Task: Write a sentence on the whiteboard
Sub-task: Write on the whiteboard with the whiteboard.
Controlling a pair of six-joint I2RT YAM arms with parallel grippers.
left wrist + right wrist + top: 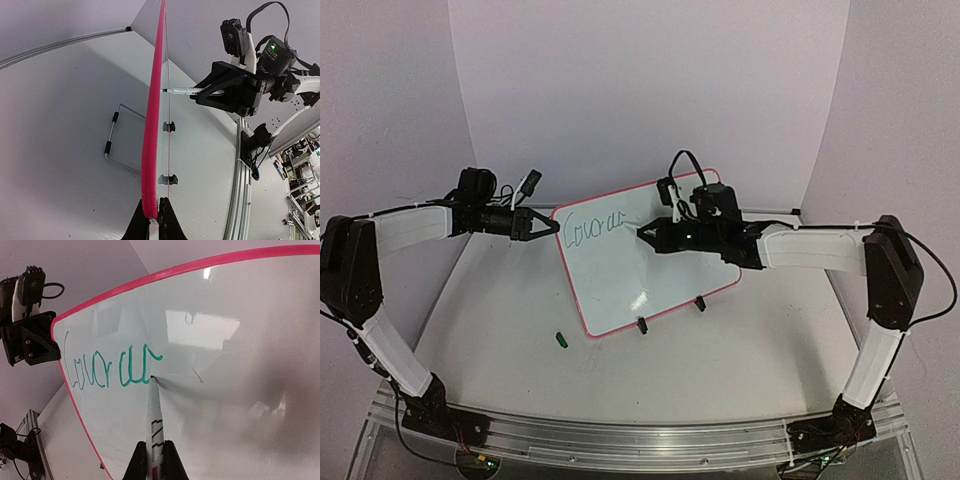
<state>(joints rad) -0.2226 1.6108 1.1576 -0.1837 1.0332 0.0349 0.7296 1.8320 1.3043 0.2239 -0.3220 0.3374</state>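
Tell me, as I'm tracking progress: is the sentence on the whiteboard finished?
No, the whiteboard shows only a few green cursive letters, with the marker tip resting at the last stroke.

We see the left arm (395, 345) and right arm (875, 365) rising from their bases and folding inward at the elbows, forearms near level, the left claw (550, 226) clamped on the whiteboard's (620, 285) edge, the right claw (642, 234) closed around a marker (154, 410).
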